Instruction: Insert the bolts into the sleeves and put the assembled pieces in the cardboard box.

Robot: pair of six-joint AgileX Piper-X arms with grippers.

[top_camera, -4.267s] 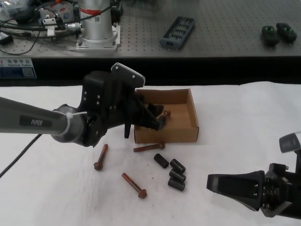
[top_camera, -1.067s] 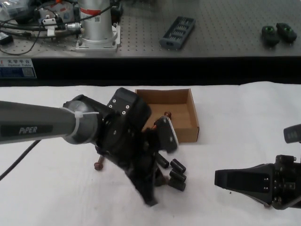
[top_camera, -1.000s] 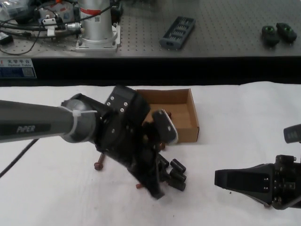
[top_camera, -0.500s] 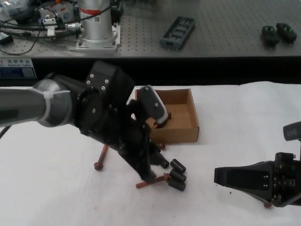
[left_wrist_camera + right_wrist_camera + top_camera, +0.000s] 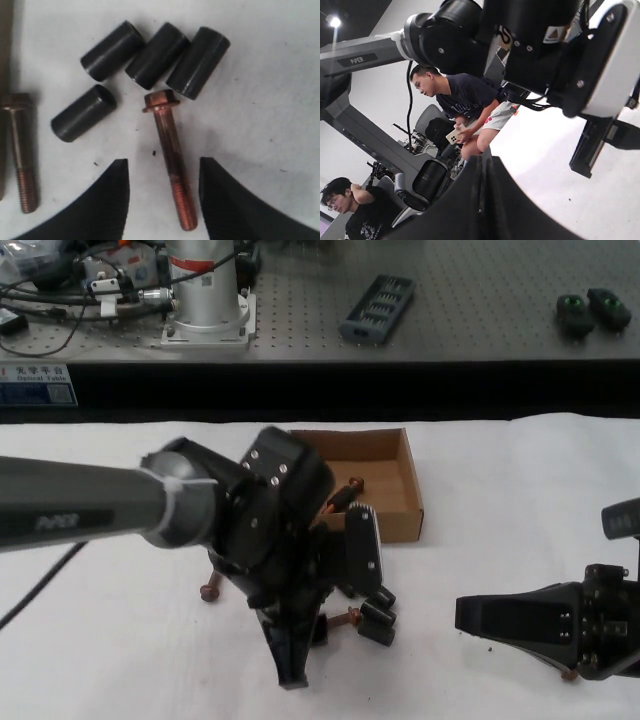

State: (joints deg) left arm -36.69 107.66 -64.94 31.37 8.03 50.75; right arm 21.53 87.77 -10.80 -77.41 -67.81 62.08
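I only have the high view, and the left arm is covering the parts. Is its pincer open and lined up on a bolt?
Observer: Yes, the left pincer is open, and a bolt lies flat between its fingers.
Operator: Which way does it point?
Observer: Head away from the pincer, close to three sleeves lying side by side.
Operator: Any sleeve loaded?
Observer: No bolt sticks out of those three or the fourth sleeve, which lies apart.
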